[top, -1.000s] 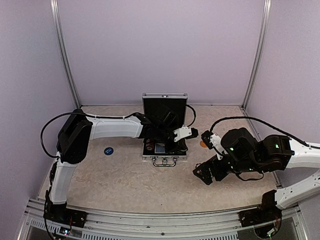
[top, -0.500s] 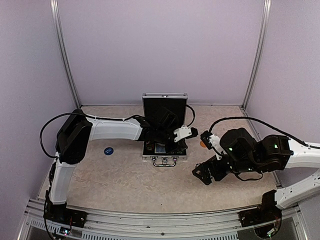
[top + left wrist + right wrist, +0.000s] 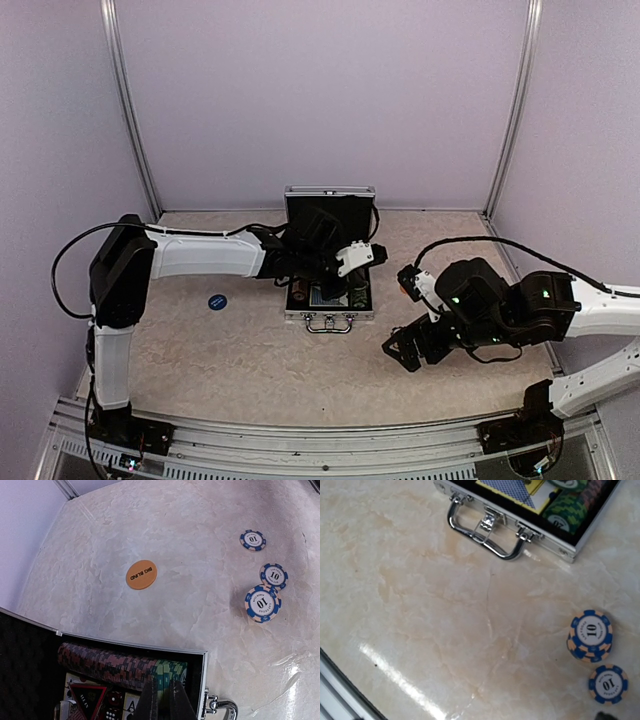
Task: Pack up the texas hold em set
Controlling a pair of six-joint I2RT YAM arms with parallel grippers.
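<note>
Beige marbled table point(image 3: 250, 370) carries the open silver case point(image 3: 340, 205) at its middle. The left gripper point(image 3: 163, 702) hangs over the chip rows point(image 3: 110, 662) inside, jaws narrow, with nothing seen between them. The right gripper point(image 3: 398, 352), at 4 o'clock from the case, stands wide and empty. Blue chips point(image 3: 590, 635) lie near it, and an orange disc point(image 3: 141, 574) lies at 3 o'clock of the case.

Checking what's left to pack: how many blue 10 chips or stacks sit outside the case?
3, in a line on the table: far chip, middle chip, and a short stack nearest the case; its lower chips can't be counted.
</note>
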